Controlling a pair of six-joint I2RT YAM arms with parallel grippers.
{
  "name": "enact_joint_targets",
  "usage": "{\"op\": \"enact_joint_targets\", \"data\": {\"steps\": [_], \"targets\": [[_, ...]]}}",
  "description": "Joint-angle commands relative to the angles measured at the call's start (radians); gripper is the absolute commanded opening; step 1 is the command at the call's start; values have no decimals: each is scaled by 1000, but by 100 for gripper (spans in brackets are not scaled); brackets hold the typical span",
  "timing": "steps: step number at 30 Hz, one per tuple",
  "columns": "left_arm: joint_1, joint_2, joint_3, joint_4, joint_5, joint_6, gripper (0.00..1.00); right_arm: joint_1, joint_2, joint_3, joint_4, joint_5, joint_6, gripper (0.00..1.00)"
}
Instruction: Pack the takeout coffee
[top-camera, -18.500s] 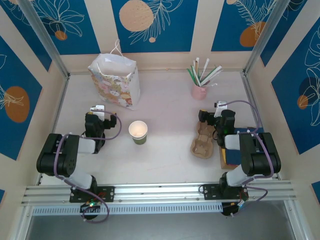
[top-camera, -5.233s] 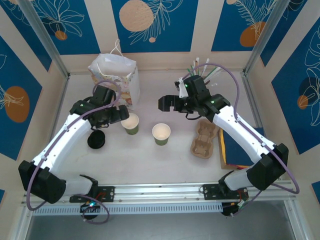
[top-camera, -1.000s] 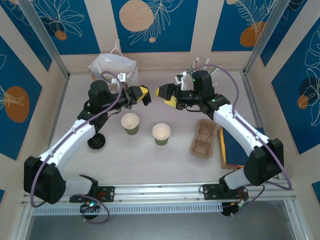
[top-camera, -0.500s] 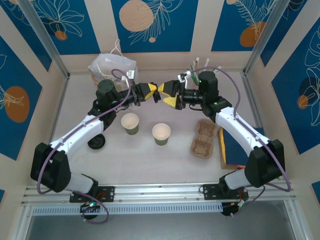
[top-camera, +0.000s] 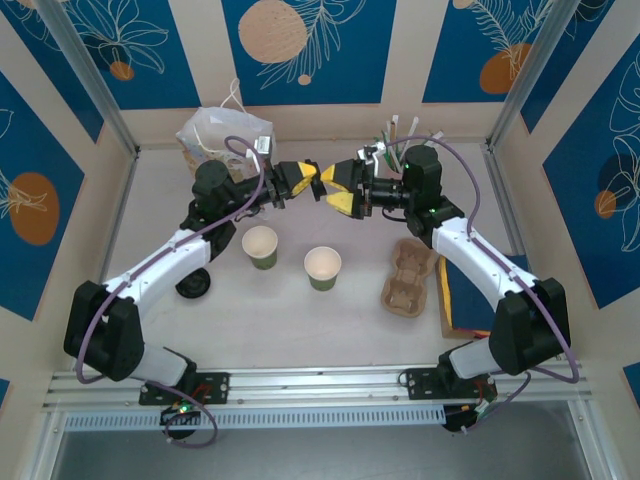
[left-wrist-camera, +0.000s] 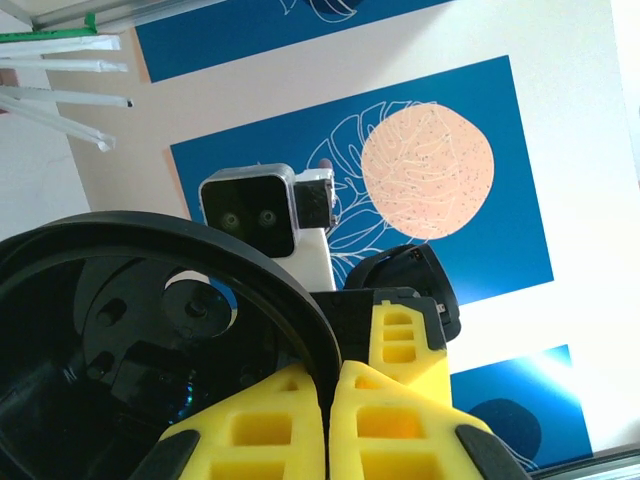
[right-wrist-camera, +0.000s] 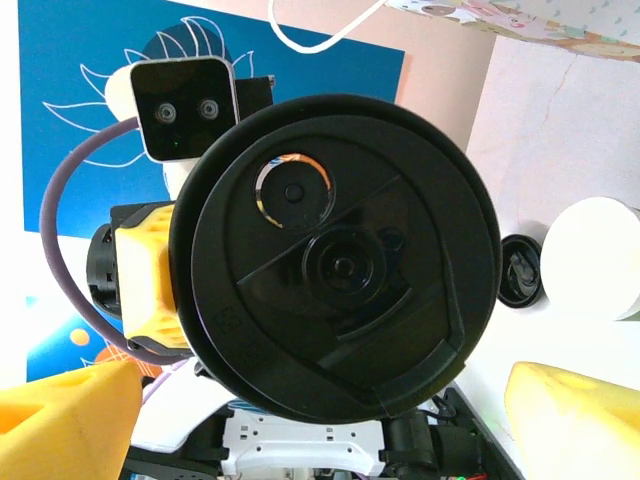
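My left gripper (top-camera: 306, 179) (left-wrist-camera: 328, 378) is shut on the rim of a round black plastic lid (left-wrist-camera: 150, 330) (right-wrist-camera: 335, 260) and holds it up in the air above the table. My right gripper (top-camera: 338, 188) (right-wrist-camera: 320, 420) faces it, open. Its yellow fingertips (right-wrist-camera: 575, 420) stand just short of the lid, apart from it. Two dark-green paper cups, white inside, stand without lids below: one (top-camera: 260, 245) under the left arm, one (top-camera: 322, 267) mid-table. The takeout coffee, a cup wearing its lid, is out of view.
A second loose black lid (top-camera: 195, 283) lies by the left arm. The gift bag (top-camera: 225, 140) stands at the back left. At the back right is a pink cup of straws (top-camera: 400, 180). A cardboard cup carrier (top-camera: 405, 275) lies to the right.
My left gripper carried the lid to the right and up, until it reached the right gripper. The lid now sits just in front of the right fingers, and the cups have not moved.
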Motion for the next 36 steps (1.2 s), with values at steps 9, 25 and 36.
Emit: {"op": "enact_joint_targets", "data": {"steps": [9,25,36], "targets": [[-21,8,2,92,-6,-31,6,-13,49,-12,150,-67,110,93],[-30,31,1,128,-3,-61,6,-11,63,-4,176,-80,125,90],[-41,30,-13,134,-5,-69,6,-14,63,-9,179,-74,124,84]]}}
